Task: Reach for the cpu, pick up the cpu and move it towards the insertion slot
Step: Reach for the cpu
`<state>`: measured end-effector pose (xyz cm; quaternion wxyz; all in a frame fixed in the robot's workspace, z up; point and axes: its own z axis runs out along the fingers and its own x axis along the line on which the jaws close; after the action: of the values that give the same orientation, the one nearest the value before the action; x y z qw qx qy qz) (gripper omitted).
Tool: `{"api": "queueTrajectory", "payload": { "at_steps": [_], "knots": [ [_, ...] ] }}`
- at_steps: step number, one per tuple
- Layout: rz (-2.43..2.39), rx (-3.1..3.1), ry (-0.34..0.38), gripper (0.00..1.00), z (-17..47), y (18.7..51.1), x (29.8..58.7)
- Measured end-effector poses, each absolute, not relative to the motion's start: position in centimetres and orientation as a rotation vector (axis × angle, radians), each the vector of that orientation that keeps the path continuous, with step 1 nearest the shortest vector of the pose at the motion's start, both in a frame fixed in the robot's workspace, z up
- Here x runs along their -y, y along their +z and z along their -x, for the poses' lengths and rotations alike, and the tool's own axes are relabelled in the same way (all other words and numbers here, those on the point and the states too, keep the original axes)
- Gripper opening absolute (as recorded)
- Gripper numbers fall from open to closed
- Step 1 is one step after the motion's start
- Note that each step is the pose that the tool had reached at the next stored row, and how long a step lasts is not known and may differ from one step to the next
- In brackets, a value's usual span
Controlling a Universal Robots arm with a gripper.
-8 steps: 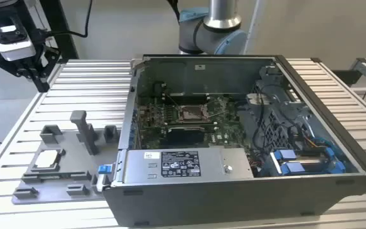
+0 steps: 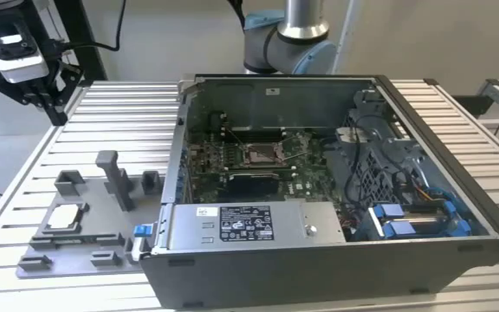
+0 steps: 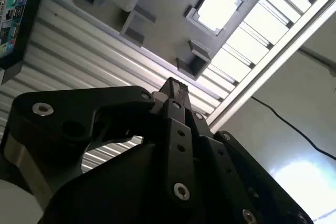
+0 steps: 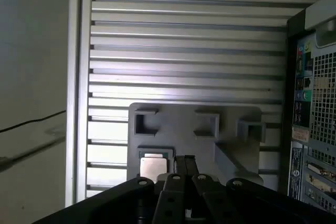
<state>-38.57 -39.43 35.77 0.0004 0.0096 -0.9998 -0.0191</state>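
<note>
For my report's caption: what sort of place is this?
Probably a robotics lab or test cell for computer assembly: a ribbed aluminium table, an open grey desktop computer case, and a grey plastic fixture plate holding a silvery square cpu.

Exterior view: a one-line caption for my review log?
Gripper hangs above the slatted table's edge, well short of the cpu lying in its grey fixture beside the open computer case.

The cpu [image 4: 152, 165] lies on the fixture plate [image 4: 173, 111] below the fingers [image 4: 180, 164]; the socket [image 2: 261, 154] sits inside the computer case [image 2: 284, 270], well apart from them
</note>
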Motion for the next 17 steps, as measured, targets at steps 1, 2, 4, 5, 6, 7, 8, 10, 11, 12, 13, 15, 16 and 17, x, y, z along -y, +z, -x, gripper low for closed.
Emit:
{"api": "queueTrajectory", "payload": {
  "at_steps": [1, 2, 4, 5, 6, 7, 8, 10, 11, 12, 13, 15, 16, 17],
  "knots": [
    [-0.03, 3.14, -0.06, 0.0, 38.6, 35.8, 39.4],
    [-0.03, 3.14, -0.06, 0.0, 38.6, 35.8, 39.4],
    [-0.03, 3.14, -0.06, 0.0, 38.6, 35.8, 39.4],
    [-0.03, 3.14, -0.06, 0.0, 38.6, 35.8, 39.4],
    [-0.03, 3.14, -0.06, 0.0, 38.6, 35.8, 39.5],
    [-0.03, 3.14, -0.06, 0.0, 38.7, 35.7, 39.6],
    [-0.03, 3.14, -0.06, 0.0, 38.9, 35.7, 39.7],
    [-0.029, 3.14, -0.06, 0.0, 39.2, 35.6, 40.1],
    [-0.029, 3.14, -0.06, 0.0, 39.3, 35.6, 40.3],
    [-0.029, 3.14, -0.06, 0.0, 39.4, 35.6, 40.5],
    [-0.029, 3.14, -0.06, 0.0, 39.6, 35.5, 40.7],
    [-0.028, 3.14, -0.06, 0.0, 39.9, 35.4, 41.1],
    [-0.028, 3.14, -0.06, 0.0, 40.0, 35.4, 41.2],
    [-0.028, 3.14, -0.06, 0.0, 40.1, 35.3, 41.4]
  ]
}}
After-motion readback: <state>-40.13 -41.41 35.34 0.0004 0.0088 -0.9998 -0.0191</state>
